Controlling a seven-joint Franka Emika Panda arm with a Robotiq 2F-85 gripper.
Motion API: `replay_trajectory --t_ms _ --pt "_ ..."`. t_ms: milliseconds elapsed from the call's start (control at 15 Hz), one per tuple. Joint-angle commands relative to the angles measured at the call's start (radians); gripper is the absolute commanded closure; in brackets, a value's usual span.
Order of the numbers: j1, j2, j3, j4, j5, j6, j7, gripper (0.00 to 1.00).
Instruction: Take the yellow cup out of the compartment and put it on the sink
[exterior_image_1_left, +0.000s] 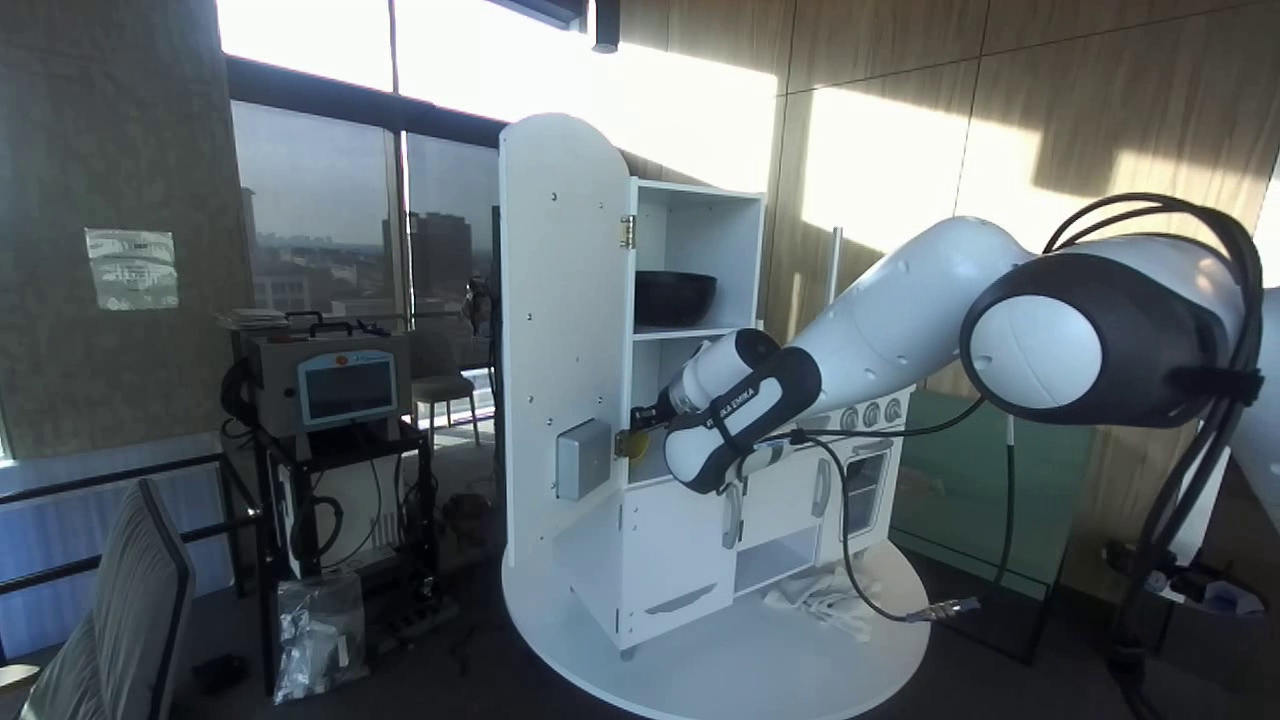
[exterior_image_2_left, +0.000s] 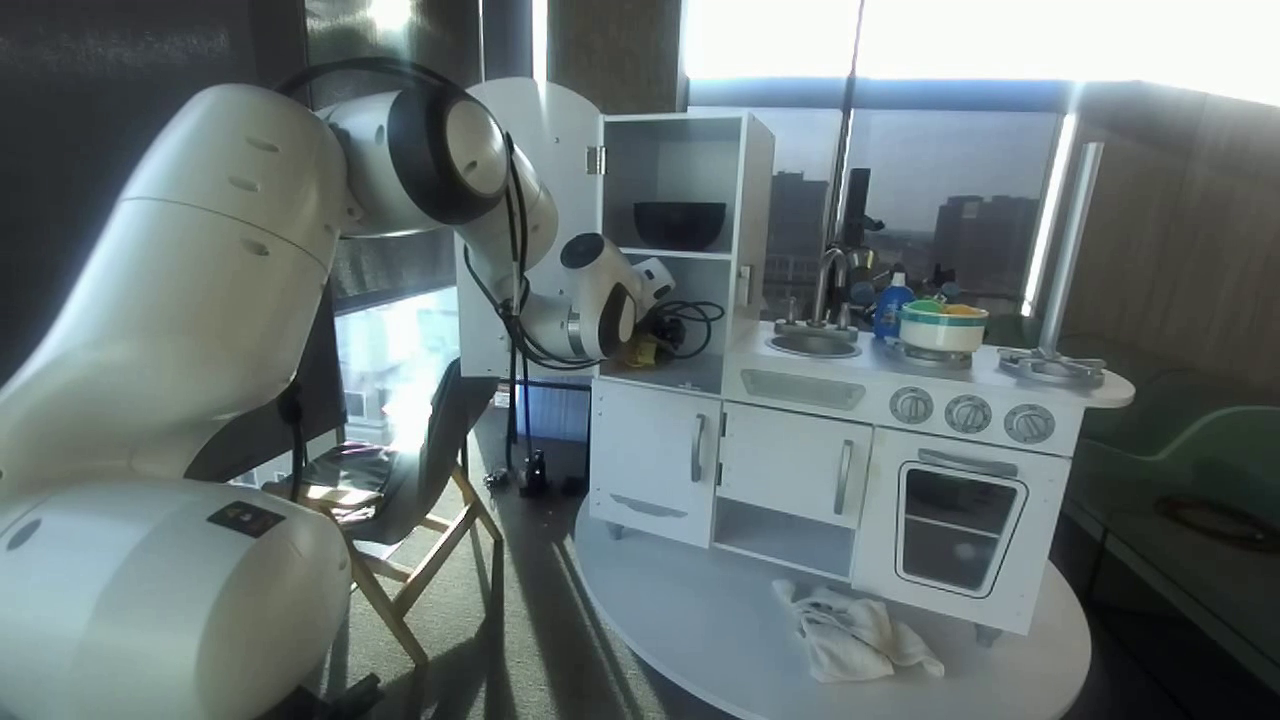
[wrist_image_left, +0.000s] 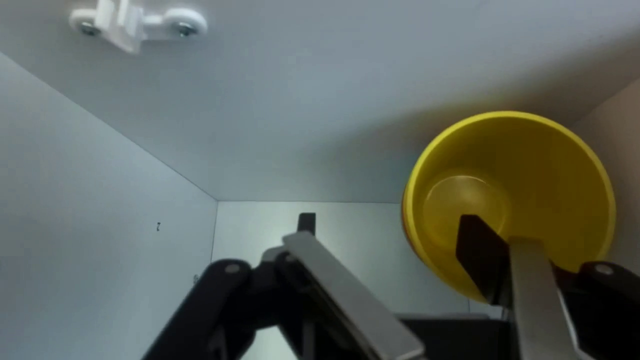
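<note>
The yellow cup (wrist_image_left: 510, 145) lies in the right part of the wrist view, its round mouth facing the camera. It is in the lower open compartment (exterior_image_2_left: 692, 374) of the white toy kitchen, and only a small yellow patch of it shows in both exterior views (exterior_image_1_left: 638, 444) (exterior_image_2_left: 643, 351). My gripper (wrist_image_left: 388, 225) is open inside that compartment. Its right finger overlaps the cup's mouth, and its left finger is apart from the cup on the left. How deep the right finger reaches is unclear. The sink (exterior_image_2_left: 814, 346) is on the counter to the right of the compartment.
A shelf holding a black bowl (exterior_image_2_left: 680, 226) is above the compartment. The tall cabinet door (exterior_image_1_left: 565, 330) stands open at the side. A faucet (exterior_image_2_left: 824, 285) rises behind the sink. A blue bottle (exterior_image_2_left: 892, 308) and a filled white pot (exterior_image_2_left: 942, 330) stand to its right.
</note>
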Motion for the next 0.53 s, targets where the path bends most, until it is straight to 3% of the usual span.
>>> replay_trajectory --t_ms 0,333,467 --pt "0.023 0.041 -0.035 0.061 0.008 -0.006 0.009 0.57" --pt "0.019 0.033 -0.039 0.05 0.015 0.001 0.016 0.95" --pt "0.004 0.021 -0.027 0.043 0.021 -0.014 0.016 0.98"
